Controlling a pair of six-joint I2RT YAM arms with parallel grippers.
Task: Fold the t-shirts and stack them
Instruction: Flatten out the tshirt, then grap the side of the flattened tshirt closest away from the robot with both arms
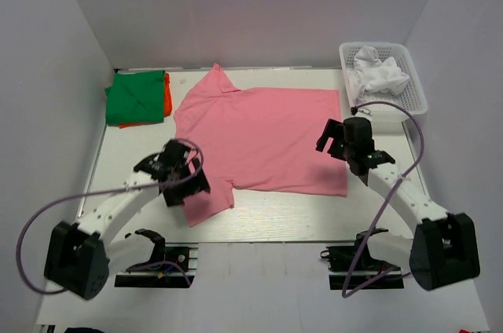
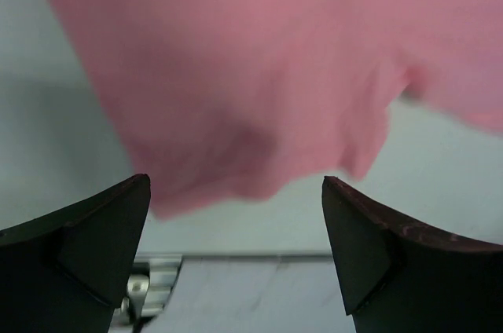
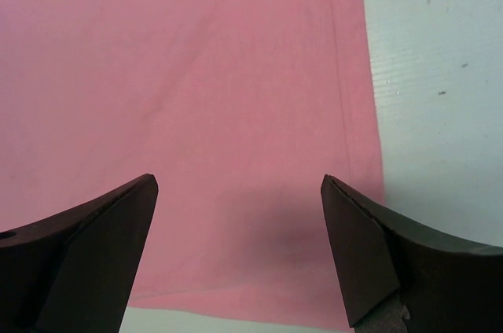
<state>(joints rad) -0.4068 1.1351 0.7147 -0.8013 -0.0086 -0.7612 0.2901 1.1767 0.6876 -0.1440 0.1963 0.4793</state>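
A pink t-shirt (image 1: 263, 135) lies spread flat on the white table, collar at the left. My left gripper (image 1: 182, 180) is open and empty over its near-left sleeve (image 2: 236, 89), which shows blurred in the left wrist view. My right gripper (image 1: 336, 144) is open and empty, hovering over the shirt's right hem (image 3: 236, 113). A folded green t-shirt (image 1: 135, 97) lies on a folded orange one (image 1: 167, 94) at the far left. A crumpled white t-shirt (image 1: 380, 72) sits in the basket.
A white plastic basket (image 1: 416, 89) stands at the far right corner. White walls enclose the table on three sides. The near table edge and a metal rail (image 2: 149, 286) show in the left wrist view.
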